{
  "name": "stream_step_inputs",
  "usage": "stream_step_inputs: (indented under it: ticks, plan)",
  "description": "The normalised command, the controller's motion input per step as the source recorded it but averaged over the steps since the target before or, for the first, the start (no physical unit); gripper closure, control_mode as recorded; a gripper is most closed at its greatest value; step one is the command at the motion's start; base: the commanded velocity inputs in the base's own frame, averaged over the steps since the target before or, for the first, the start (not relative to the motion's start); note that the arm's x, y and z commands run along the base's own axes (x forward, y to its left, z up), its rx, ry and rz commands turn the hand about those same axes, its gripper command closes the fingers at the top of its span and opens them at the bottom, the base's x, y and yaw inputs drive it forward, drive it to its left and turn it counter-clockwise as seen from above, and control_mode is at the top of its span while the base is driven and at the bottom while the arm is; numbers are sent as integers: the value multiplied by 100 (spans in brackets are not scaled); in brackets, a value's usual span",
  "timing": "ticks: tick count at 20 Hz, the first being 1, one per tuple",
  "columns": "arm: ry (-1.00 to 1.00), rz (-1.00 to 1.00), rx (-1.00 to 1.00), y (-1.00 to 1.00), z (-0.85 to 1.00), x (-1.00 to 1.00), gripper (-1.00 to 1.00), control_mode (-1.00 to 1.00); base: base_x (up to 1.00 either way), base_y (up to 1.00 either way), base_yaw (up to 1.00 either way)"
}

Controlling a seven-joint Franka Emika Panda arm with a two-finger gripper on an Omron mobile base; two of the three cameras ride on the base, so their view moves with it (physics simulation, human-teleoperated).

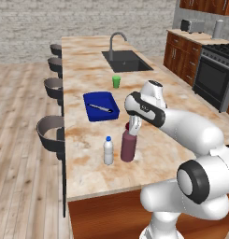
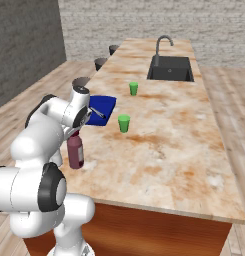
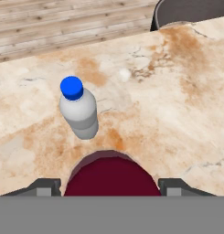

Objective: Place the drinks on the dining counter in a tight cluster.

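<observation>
Presently on record, dining counter (image 1: 88,154), near end:

- Juice bottle (image 1: 128,148), maroon, wide-bodied, upright on the marbled top. Gripper (image 1: 133,127) sits directly over its neck; in the hand view the dark fingertips (image 3: 45,186) stand to either side of the maroon top. Whether they press the bottle or stand just off it cannot be told.
- Water bottle (image 1: 108,151), small, pale, upright, just beside the juice bottle and apart from it. Its cap reads blue in both the left base view and the hand view.
- Wine bottle: not located in these pictures.
- Blue tray (image 1: 101,106), holding a thin utensil, further along the counter. Two green cups (image 2: 124,123), not part of the set. Sink (image 1: 126,60) with grey faucet at the far end. Bar stools (image 1: 50,133) along one side.

Step in hand, as judged: the juice bottle is being set or released next to the water bottle, giving two of three drinks close together. Next move calls for a clean vertical lift away from the neck so neither bottle tips, then fetching the third drink.

Brands, labels, writing: none legible on any bottle, tray or cup.
</observation>
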Motion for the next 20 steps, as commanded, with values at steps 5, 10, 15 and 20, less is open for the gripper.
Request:
stream_step_inputs:
  ticks: [5,10,15,20]
  plan:
    - [0,0,0,0,0,0,-100,-100,0,0,0]
    - [0,0,0,0,0,0,-100,-100,0,0,0]
    - [-5,-11,1,-17,29,-12,-100,-100,0,0,0]
    - [-1,-29,1,-40,36,-24,-100,-100,0,0,0]
